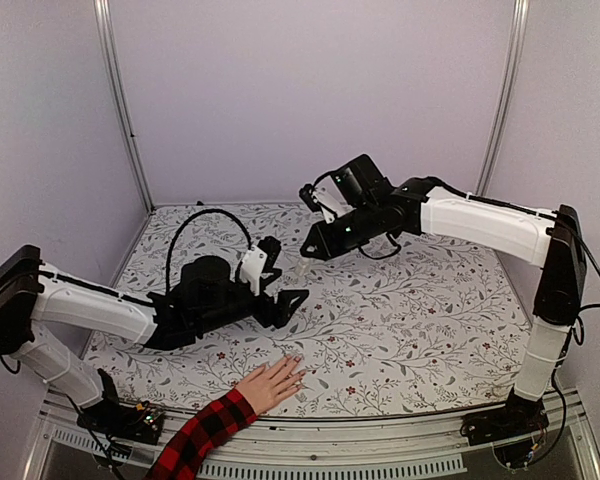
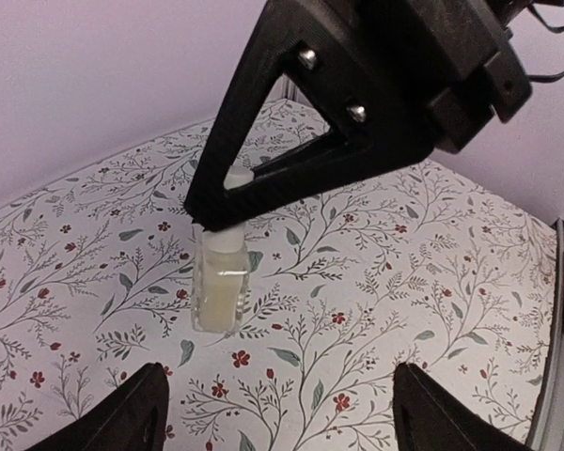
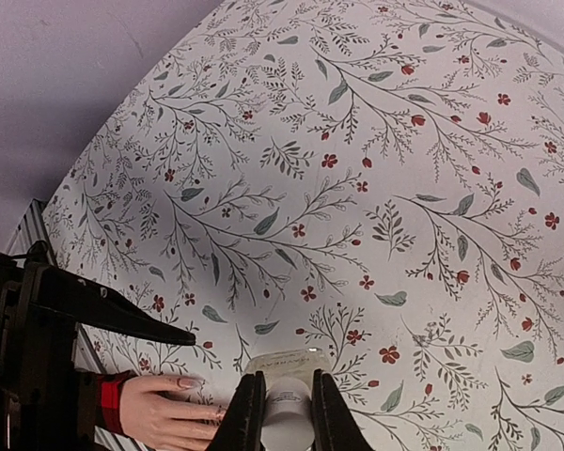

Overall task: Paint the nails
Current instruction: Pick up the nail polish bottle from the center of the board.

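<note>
A small clear bottle (image 2: 218, 287) of pale liquid hangs above the floral tablecloth. My right gripper (image 3: 287, 404) comes down on it from above and is shut on its white cap (image 3: 289, 420). In the top view the bottle (image 1: 303, 268) sits just under the right gripper (image 1: 307, 250). My left gripper (image 2: 282, 418) hovers in front of the bottle, its fingers (image 2: 122, 413) wide apart with nothing between them. A light-skinned hand (image 1: 270, 383) in a red-and-black plaid sleeve lies flat near the front edge. The nails (image 1: 296, 362) point towards the bottle, and one pale nail (image 3: 190, 383) shows in the right wrist view.
The floral cloth (image 1: 430, 310) covers the table, with white walls and metal posts (image 1: 125, 110) at the back. The left arm (image 1: 100, 310) lies across the left side. A black cable (image 1: 195, 225) loops above it.
</note>
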